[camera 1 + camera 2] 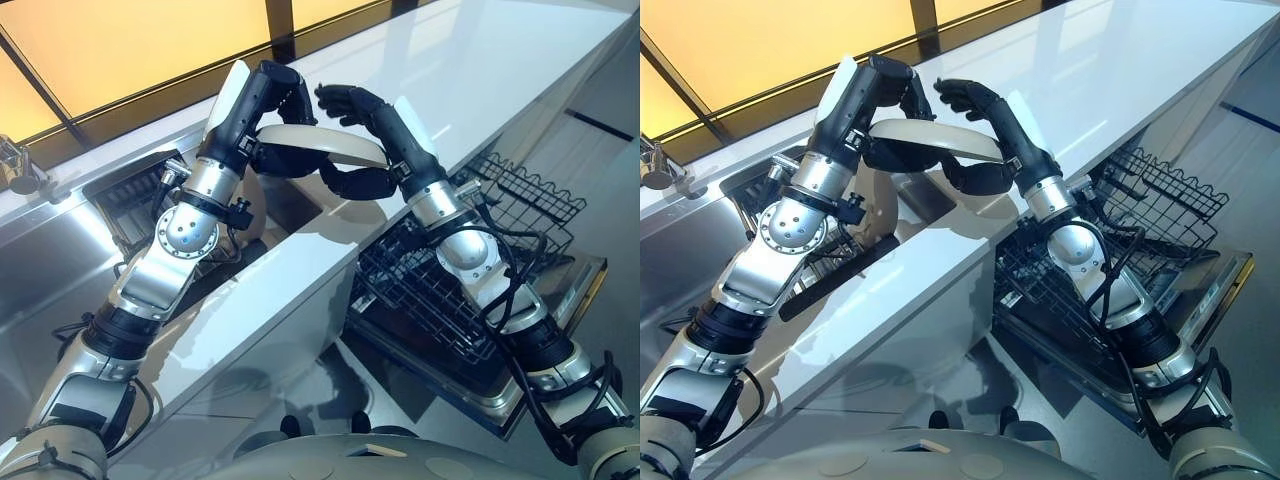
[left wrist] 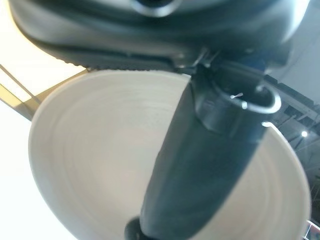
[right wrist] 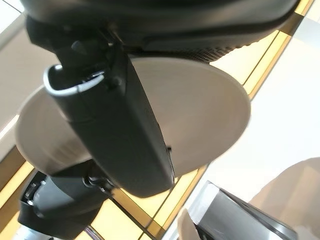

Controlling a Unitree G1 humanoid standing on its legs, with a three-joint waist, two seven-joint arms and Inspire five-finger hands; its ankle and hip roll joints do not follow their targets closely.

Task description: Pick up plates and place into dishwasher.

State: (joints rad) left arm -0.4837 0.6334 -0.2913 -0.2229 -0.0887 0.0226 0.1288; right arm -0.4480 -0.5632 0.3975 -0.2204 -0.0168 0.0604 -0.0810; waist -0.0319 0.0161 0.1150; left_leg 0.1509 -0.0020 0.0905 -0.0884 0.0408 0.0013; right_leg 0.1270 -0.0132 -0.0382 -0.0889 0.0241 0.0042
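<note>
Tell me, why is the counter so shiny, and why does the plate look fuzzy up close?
Left eye view: the white counter mirrors bright light as glare, with arm shadows on its near part. Left wrist view: the plate and the left hand sit so near the camera that they blur. Right wrist view: orange backlight darkens the right hand.

Both arms raised; L hand (image 1: 268, 112) & R hand (image 1: 362, 135) facing, L fingers curled in a grip, R fingers still spread.

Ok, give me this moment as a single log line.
plate: held above counter | left hand: gripping plate | right hand: closing on opposite rim | dishwasher rack: open, below right
</note>
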